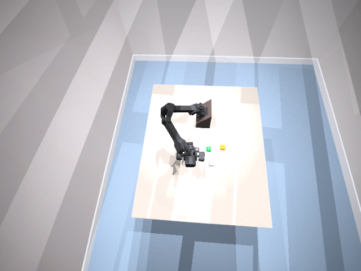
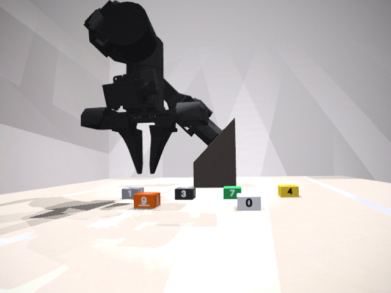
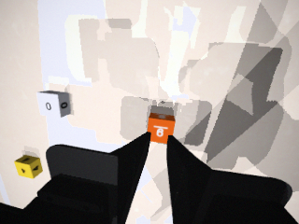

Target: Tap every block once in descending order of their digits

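Note:
Six digit blocks lie on the table. An orange 9 block (image 2: 146, 200) (image 3: 162, 126) sits front left, with a grey 1 block (image 2: 129, 193) just behind it. A black 3 block (image 2: 184, 193), a green 7 block (image 2: 231, 192) (image 1: 208, 148), a white 0 block (image 2: 248, 203) (image 1: 211, 164) (image 3: 55, 104) and a yellow 4 block (image 2: 288, 191) (image 1: 222, 147) (image 3: 28, 166) lie to the right. My gripper (image 2: 145, 173) (image 3: 159, 137) points down over the orange 9 block, tips clearly above its top. The fingers are nearly together with nothing between them.
The arm's dark wedge-shaped base (image 2: 217, 163) (image 1: 203, 118) stands behind the blocks. The pale table top (image 1: 238, 189) sits inside a blue floor area with a low white border (image 1: 335, 122).

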Controlling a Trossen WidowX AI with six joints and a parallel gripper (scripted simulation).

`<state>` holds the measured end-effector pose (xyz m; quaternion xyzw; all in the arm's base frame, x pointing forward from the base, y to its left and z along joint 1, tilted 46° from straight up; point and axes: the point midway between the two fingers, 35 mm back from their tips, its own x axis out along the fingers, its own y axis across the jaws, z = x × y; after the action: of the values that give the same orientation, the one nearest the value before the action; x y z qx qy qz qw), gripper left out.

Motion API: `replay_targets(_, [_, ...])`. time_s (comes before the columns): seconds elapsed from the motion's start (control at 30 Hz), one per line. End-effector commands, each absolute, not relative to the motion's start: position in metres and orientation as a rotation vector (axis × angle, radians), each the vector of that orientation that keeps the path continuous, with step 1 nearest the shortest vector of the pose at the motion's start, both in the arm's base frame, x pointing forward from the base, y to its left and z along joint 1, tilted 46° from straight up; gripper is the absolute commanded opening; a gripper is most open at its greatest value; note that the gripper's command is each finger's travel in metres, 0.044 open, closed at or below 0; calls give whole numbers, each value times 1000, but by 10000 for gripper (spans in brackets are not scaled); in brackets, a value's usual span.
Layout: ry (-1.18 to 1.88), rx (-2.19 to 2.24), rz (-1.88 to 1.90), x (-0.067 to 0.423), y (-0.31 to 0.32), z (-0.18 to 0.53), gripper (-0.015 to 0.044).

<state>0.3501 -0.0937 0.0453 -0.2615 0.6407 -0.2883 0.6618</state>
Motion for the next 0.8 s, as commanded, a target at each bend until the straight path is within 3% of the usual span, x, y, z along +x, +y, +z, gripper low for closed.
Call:
replay_targets(0.0, [1452, -600, -654, 349, -98, 42, 20])
replay_targets(0.77, [1451, -601, -654, 350, -112, 28, 20])
